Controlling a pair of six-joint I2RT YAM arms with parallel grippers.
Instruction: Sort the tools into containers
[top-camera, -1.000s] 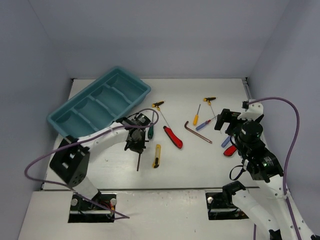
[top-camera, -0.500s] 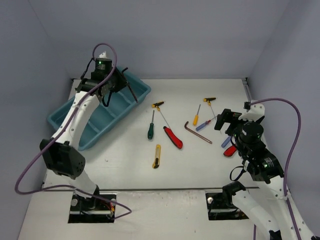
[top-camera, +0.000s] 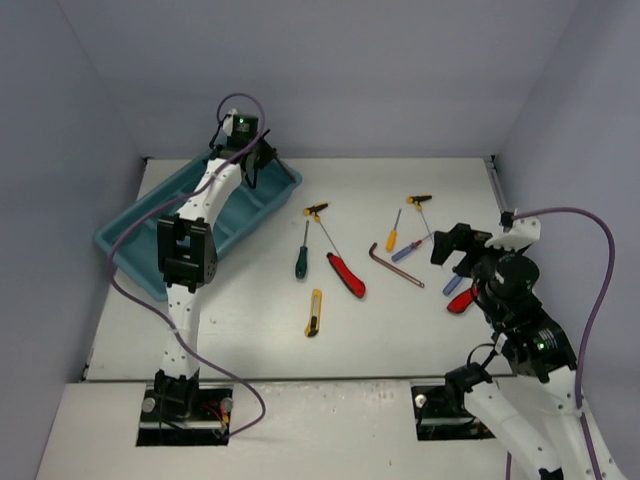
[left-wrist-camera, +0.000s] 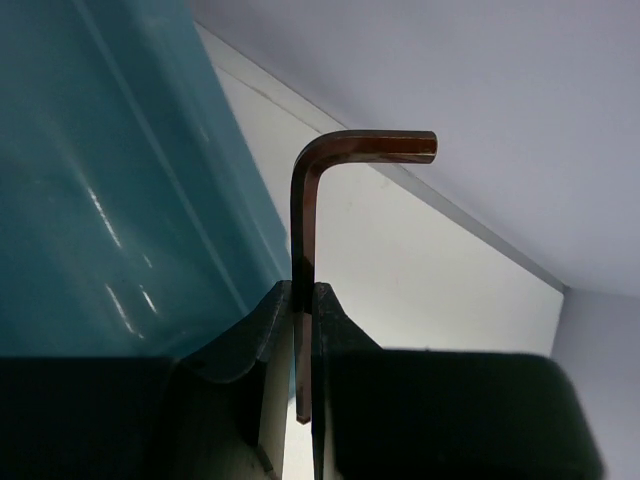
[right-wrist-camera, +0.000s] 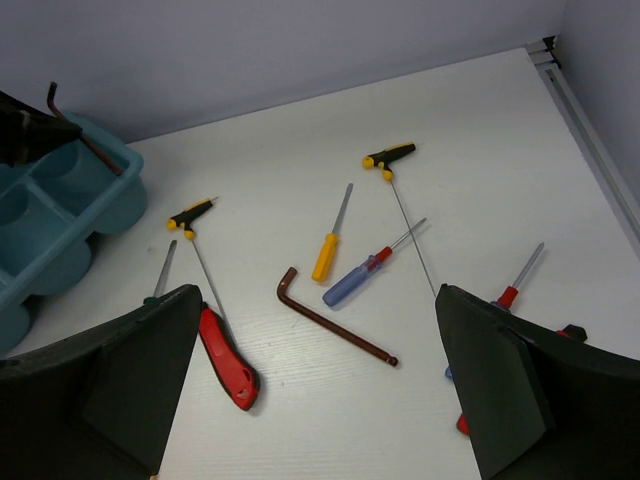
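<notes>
At the teal tray's (top-camera: 125, 258) far rim, the left gripper (left-wrist-camera: 303, 300) clamped a dark hex key (left-wrist-camera: 305, 200) by its long shank. The right gripper (right-wrist-camera: 315, 385) gaped wide over open table (right-wrist-camera: 480, 150) near a second hex key (right-wrist-camera: 335, 325).

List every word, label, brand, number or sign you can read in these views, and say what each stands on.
None: no text can be read in any view.
The red utility knife, yellow utility knife and green screwdriver show no legible marking; any print is too small to tell.
The teal tray and the hex key in the left hand show bare surfaces.
</notes>
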